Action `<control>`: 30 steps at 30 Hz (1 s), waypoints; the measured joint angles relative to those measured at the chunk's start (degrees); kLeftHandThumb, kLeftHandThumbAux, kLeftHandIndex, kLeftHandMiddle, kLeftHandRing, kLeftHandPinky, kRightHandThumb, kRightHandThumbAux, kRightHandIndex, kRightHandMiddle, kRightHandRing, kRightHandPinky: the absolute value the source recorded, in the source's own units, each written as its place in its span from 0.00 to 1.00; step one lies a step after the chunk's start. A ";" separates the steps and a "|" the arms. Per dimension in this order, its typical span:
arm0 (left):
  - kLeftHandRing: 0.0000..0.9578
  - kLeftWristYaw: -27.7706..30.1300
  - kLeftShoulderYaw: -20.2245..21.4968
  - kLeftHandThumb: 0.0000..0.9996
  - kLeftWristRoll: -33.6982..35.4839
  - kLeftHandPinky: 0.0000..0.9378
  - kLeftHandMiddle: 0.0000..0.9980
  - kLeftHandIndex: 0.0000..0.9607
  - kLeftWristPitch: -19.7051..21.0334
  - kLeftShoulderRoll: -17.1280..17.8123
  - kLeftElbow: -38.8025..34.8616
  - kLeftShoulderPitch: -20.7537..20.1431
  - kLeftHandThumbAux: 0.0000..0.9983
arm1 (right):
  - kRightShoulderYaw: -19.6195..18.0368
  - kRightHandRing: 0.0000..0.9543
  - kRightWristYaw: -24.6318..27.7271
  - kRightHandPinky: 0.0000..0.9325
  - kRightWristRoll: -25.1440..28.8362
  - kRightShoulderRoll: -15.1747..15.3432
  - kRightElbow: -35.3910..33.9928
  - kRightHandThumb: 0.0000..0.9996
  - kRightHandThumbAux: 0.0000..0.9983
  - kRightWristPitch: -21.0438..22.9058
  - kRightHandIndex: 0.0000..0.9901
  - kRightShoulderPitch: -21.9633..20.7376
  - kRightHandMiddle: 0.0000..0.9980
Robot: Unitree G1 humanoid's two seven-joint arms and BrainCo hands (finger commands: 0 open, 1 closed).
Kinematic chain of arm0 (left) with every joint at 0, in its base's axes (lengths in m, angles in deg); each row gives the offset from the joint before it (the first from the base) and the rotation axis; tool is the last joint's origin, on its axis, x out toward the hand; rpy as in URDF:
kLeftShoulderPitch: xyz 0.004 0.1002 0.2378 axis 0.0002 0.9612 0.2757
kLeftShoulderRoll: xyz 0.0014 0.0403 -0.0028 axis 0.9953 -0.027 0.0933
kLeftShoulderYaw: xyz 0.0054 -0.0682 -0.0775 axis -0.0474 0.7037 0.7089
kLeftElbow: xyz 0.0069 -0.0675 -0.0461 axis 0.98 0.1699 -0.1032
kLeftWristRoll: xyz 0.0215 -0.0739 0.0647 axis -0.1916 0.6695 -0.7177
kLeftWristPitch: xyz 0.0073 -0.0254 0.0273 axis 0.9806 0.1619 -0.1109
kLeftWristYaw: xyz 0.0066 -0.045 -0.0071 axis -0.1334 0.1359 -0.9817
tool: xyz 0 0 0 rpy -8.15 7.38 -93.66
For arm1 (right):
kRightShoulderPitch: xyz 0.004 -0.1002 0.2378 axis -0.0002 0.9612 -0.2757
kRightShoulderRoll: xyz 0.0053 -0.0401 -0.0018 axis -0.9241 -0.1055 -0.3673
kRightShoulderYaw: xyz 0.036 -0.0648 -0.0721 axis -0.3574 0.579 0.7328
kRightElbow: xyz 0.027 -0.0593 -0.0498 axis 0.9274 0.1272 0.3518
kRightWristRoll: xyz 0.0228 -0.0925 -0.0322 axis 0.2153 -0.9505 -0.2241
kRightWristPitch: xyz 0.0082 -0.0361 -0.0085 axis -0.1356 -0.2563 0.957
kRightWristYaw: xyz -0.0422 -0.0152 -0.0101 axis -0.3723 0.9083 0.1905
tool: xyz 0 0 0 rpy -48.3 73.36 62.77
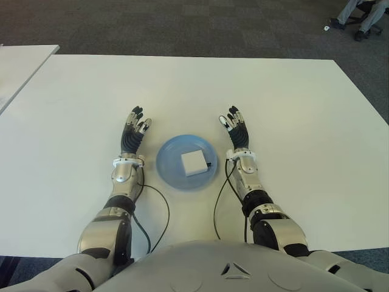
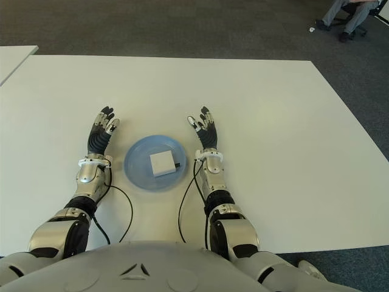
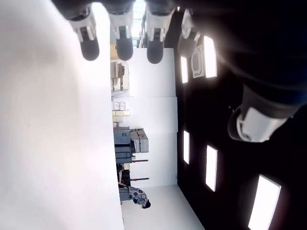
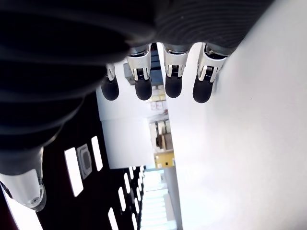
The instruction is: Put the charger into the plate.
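My own chest and forearms fill the near edge of the view, both arms stretched forward on the white table (image 1: pixel 292 103). Starting on my left: my left hand (image 1: pixel 134 135) lies just beside the blue plate (image 1: pixel 172 171), on its left, fingers straight and spread, holding nothing; its wrist view shows only bare fingertips (image 3: pixel 123 48) against the tabletop. In the middle, the charger (image 1: pixel 196 162) already sits inside the plate, a little toward my right side of it. It is a small white square block with rounded corners, lying flat, with a small dark bit at its right edge. On the right, my right hand (image 1: pixel 238 132) shows just beside the plate's right rim, fingers extended and empty as well.

I judge the placing done, so the step in hand is simply to stay clear. To do that well I should keep both hands wide and away from the rim, so nothing nudges the plate or tips the block out.
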 measured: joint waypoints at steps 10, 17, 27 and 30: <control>0.09 0.00 0.02 0.00 -0.41 0.08 0.10 0.04 0.28 0.08 0.00 -0.06 0.51 | 0.22 0.02 0.20 0.01 -0.21 -0.02 0.12 0.00 0.58 0.00 0.01 -0.07 0.04; 0.10 0.09 0.03 0.00 -0.48 0.08 0.11 0.05 0.32 0.06 0.01 -0.11 0.50 | 0.23 0.03 0.70 0.02 -0.20 -0.05 0.34 0.00 0.58 0.00 0.02 -0.22 0.05; 0.11 0.68 -0.32 0.00 -0.55 0.09 0.12 0.04 1.14 0.06 0.01 -0.27 0.50 | 0.19 0.03 1.66 0.03 0.01 -0.08 0.72 0.00 0.57 0.00 0.02 -0.46 0.05; 0.11 0.68 -0.78 0.00 -0.56 0.09 0.13 0.04 1.37 0.04 0.01 -0.30 0.50 | 0.17 0.03 1.95 0.03 0.03 -0.02 0.72 0.00 0.57 0.00 0.02 -0.46 0.05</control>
